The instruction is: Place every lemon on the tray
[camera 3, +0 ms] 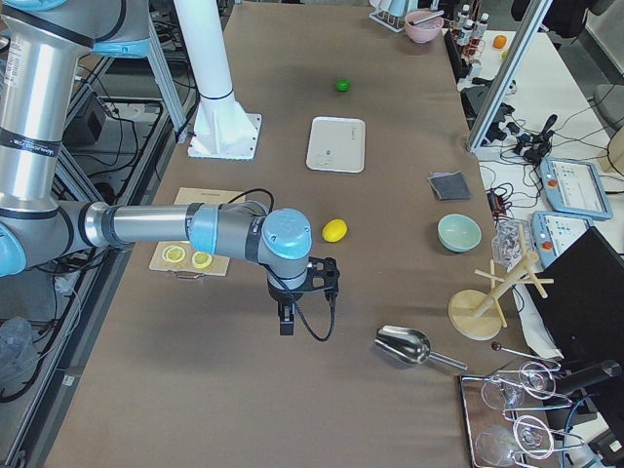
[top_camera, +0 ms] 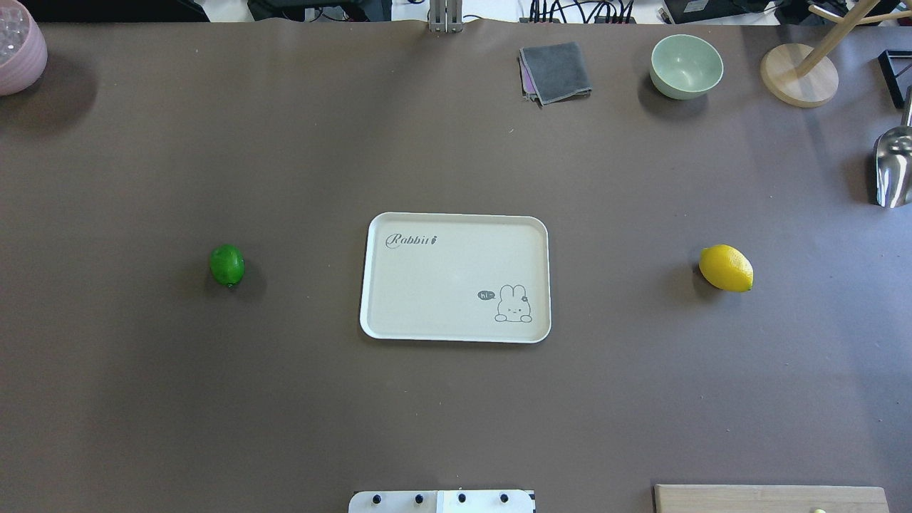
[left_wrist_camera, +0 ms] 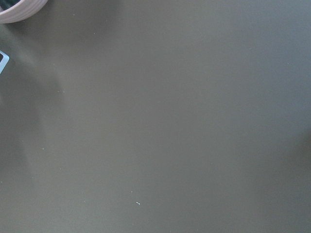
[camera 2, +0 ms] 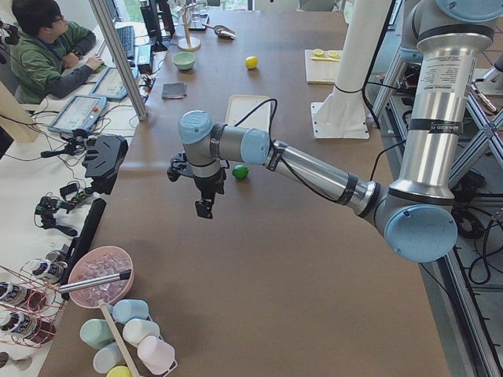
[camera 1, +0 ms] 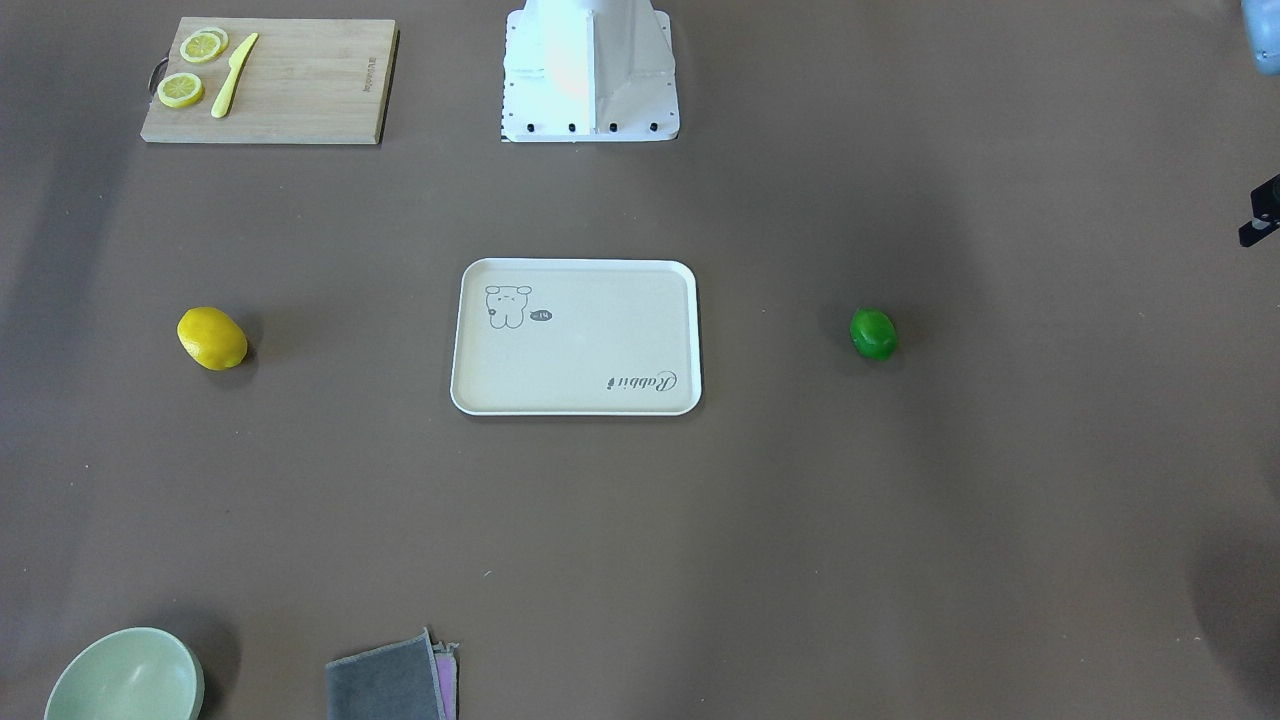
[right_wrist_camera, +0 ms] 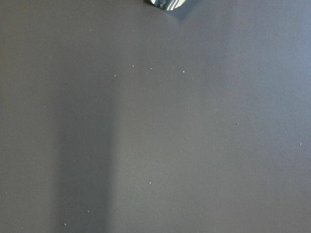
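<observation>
The cream-white tray [camera 1: 580,350] lies empty at the table's middle, also in the overhead view [top_camera: 442,285]. The yellow lemon [camera 1: 212,338] [top_camera: 725,268] lies on the table toward my right side. The green lemon [camera 1: 873,334] [top_camera: 226,265] lies toward my left side. My left gripper [camera 2: 203,206] hangs above the table just beyond the green lemon [camera 2: 240,171], away from the tray. My right gripper [camera 3: 285,322] hangs above bare table near the yellow lemon [camera 3: 334,230]. I cannot tell whether either is open or shut. Both wrist views show mostly bare table.
A wooden cutting board [camera 1: 300,90] with lemon slices and a yellow knife [camera 1: 233,75] lies near my base [camera 1: 590,90]. At the far edge stand a green bowl [top_camera: 686,65], a grey cloth [top_camera: 556,71], a wooden stand [top_camera: 798,75], a metal scoop [top_camera: 894,167] and a pink bowl [top_camera: 18,46].
</observation>
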Controlling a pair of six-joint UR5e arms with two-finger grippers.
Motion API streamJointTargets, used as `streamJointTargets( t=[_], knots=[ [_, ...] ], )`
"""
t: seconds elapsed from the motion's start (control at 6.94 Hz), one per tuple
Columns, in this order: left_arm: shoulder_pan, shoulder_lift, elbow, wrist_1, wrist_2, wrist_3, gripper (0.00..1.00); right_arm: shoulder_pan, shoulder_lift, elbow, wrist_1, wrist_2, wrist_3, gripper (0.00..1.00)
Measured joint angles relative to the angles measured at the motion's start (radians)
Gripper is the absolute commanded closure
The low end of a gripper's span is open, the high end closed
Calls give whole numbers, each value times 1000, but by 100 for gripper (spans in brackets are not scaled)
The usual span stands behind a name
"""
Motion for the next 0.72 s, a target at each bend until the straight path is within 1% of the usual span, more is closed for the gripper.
streamJointTargets(
  t=[0.43, 0.72],
  knots=[
    [0, 0, -11, 1, 5, 0, 1, 0, 0, 1, 0, 0, 0, 0],
    [0, -1, -47, 1, 7, -1, 1, 0, 4, 36, 2, 0, -2, 0]
  ],
)
